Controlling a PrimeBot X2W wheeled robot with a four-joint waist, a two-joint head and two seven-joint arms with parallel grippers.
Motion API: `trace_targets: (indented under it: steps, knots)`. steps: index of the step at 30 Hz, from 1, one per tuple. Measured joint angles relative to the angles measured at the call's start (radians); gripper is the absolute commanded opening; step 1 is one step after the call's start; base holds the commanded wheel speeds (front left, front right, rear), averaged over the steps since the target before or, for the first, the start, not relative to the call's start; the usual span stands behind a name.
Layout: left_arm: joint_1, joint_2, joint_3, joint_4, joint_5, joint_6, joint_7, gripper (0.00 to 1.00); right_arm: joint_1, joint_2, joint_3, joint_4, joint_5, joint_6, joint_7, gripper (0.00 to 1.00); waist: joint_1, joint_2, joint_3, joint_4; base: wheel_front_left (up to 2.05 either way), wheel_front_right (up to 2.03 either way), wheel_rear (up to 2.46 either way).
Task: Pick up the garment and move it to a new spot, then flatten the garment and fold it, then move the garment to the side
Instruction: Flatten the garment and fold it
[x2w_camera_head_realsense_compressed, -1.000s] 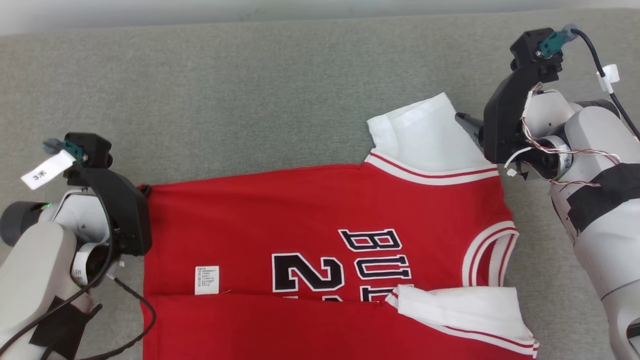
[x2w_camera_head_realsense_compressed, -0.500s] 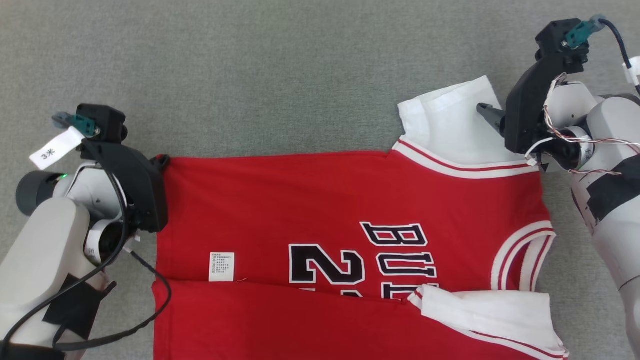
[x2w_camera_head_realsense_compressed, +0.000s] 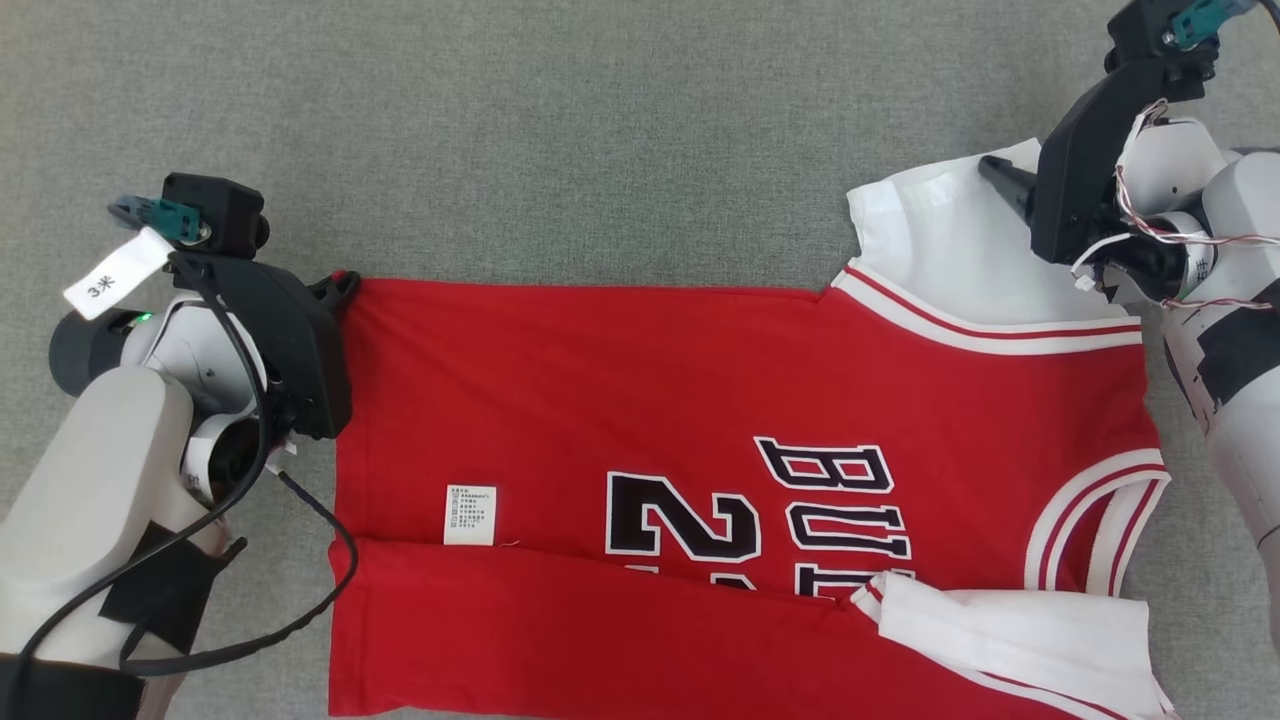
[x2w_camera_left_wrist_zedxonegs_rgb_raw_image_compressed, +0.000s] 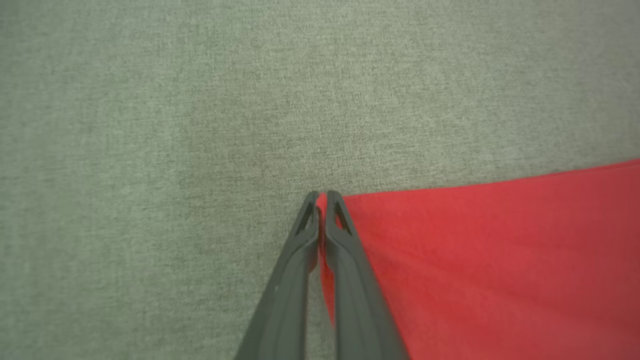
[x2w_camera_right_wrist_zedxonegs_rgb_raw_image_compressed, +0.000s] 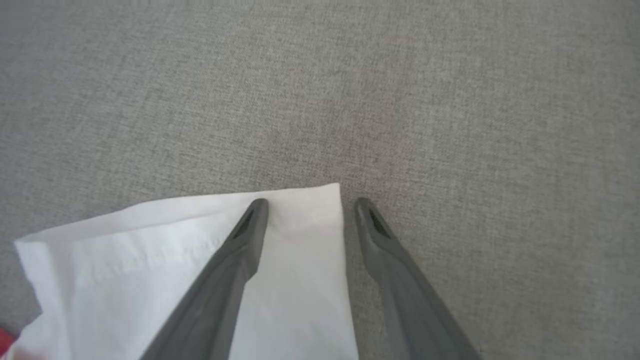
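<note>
Red jersey (x2w_camera_head_realsense_compressed: 700, 400) spread on the grey bench (x2w_camera_head_realsense_compressed: 600, 150), black lettering up, white care label (x2w_camera_head_realsense_compressed: 470, 515) near the hem; left pincer (x2w_camera_head_realsense_compressed: 343, 284) right at its far hem corner; right pincer (x2w_camera_head_realsense_compressed: 1000, 172) over the far white sleeve (x2w_camera_head_realsense_compressed: 940, 260), near white sleeve (x2w_camera_head_realsense_compressed: 1010, 620) folded across the jersey

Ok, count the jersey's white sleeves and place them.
2. One sleeve lies far right, at the right claw; the other sleeve is folded onto the jersey, near right.

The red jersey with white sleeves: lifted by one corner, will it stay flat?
Probably not: the red jersey lies folded over itself, so it should droop. Likely light: the left gripper pinches only one corner.
</note>
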Motion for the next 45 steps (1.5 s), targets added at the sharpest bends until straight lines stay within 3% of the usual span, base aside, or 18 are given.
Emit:
trace_targets:
  steps: [1, 2, 3, 4, 5, 6, 12, 26, 27, 45]
  knots:
    - [0.000, -0.002, 0.000, 0.001, 0.000, 0.000, -0.004, 0.00, -0.005, 0.000, 0.000, 0.006, 0.001, 0.000, 0.000, 0.64, 0.0000, 0.0000, 0.002, 0.002, 0.00, 0.00, 0.00]
    - [-0.001, -0.003, 0.000, 0.001, 0.000, 0.000, -0.005, 0.00, -0.011, 0.000, 0.004, 0.011, 0.002, 0.000, 0.000, 0.64, -0.0001, -0.0001, 0.005, 0.003, 0.00, 0.00, 0.00]
    - [-0.003, -0.004, 0.000, 0.004, 0.000, -0.001, -0.005, 0.00, -0.012, 0.000, 0.008, 0.013, 0.002, 0.000, 0.000, 0.47, -0.0001, -0.0001, 0.007, 0.004, 0.00, 0.00, 0.00]
    - [-0.007, -0.005, 0.000, 0.009, 0.000, -0.002, -0.012, 0.00, -0.012, 0.001, 0.014, 0.016, 0.002, 0.000, 0.000, 0.36, -0.0001, -0.0001, 0.010, 0.004, 0.00, 0.00, 0.00]
    - [-0.013, -0.006, 0.000, 0.014, 0.000, -0.006, -0.013, 0.00, -0.012, 0.000, 0.021, 0.018, 0.002, 0.000, 0.000, 0.15, 0.0000, 0.0000, 0.011, 0.005, 0.00, 0.00, 0.00]
    - [-0.019, -0.007, 0.000, 0.020, 0.000, -0.008, -0.015, 0.00, -0.012, 0.000, 0.028, 0.018, 0.002, 0.000, 0.001, 0.00, 0.0000, 0.0000, 0.012, 0.005, 0.00, 0.00, 0.00]
    - [-0.022, -0.007, 0.002, 0.049, 0.000, -0.010, -0.049, 0.00, -0.033, 0.002, 0.062, 0.018, 0.003, 0.006, -0.006, 0.00, 0.0000, 0.0000, 0.007, -0.002, 0.00, 0.00, 0.00]
    - [-0.036, -0.011, 0.018, 0.118, 0.011, 0.001, -0.181, 0.00, -0.029, -0.007, 0.137, 0.027, 0.002, 0.006, -0.135, 0.00, 0.0000, 0.0000, -0.047, -0.040, 0.00, 0.00, 0.00]
    - [0.002, -0.035, 0.018, 0.137, 0.033, 0.009, -0.299, 0.00, 0.048, -0.044, 0.210, -0.038, 0.018, 0.006, -0.265, 0.00, 0.0000, 0.0000, -0.104, -0.058, 0.00, 0.00, 0.00]
    - [0.171, -0.040, -0.006, 0.109, 0.049, 0.008, -0.471, 0.00, 0.309, -0.130, 0.324, -0.281, 0.090, 0.006, -0.490, 0.00, -0.0001, 0.0000, -0.209, -0.079, 0.00, 0.00, 0.00]
